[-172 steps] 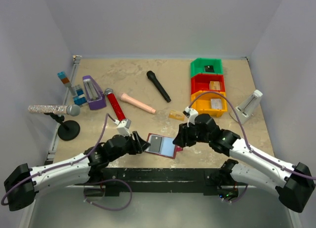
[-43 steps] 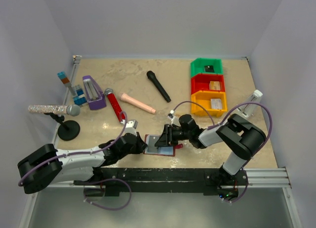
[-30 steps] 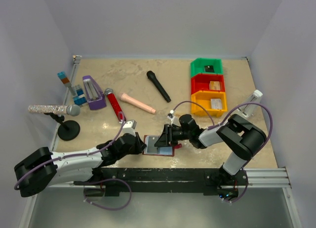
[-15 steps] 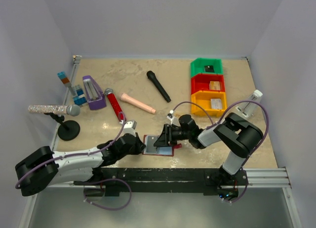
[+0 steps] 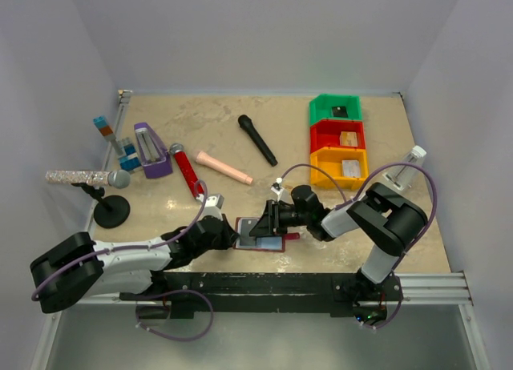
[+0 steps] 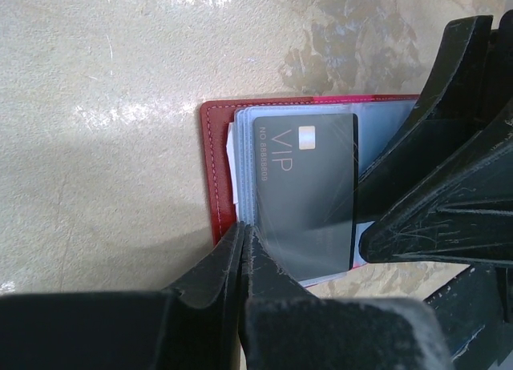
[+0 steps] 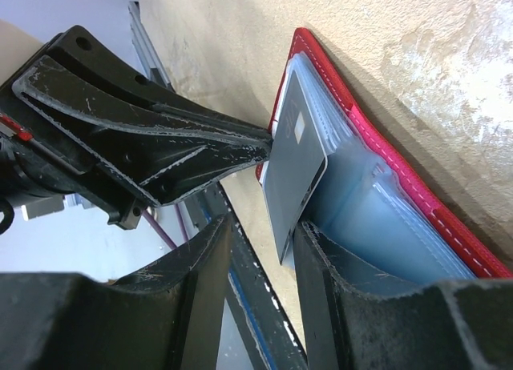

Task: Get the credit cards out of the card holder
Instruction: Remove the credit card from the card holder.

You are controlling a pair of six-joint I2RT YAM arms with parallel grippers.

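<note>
Where the two arms meet near the front edge of the surface (image 5: 200, 122), the top view shows the red card holder (image 5: 271, 243) lying open and flat. The left tool (image 5: 234, 235) is at its left end and the right tool (image 5: 263, 224) over its middle.

From the left wrist, a black card (image 6: 309, 194) marked VIP lies on the pale blue sleeves (image 6: 242, 158). The left tool (image 6: 243, 230) is clenched tight at the near corner of card and sleeves. I can't tell which of them it pinches. The right tool (image 6: 362, 214) reaches in from the right, over the card's far edge.

From the right wrist, the black card (image 7: 296, 154) stands tilted up off the sleeves (image 7: 377, 218), and the holder (image 7: 385, 138) lies flat beneath. The right tool (image 7: 264, 226) is spread, one finger on each side of the card's lower corner. The left tool's (image 7: 268, 138) tip meets the card's left edge.
</note>
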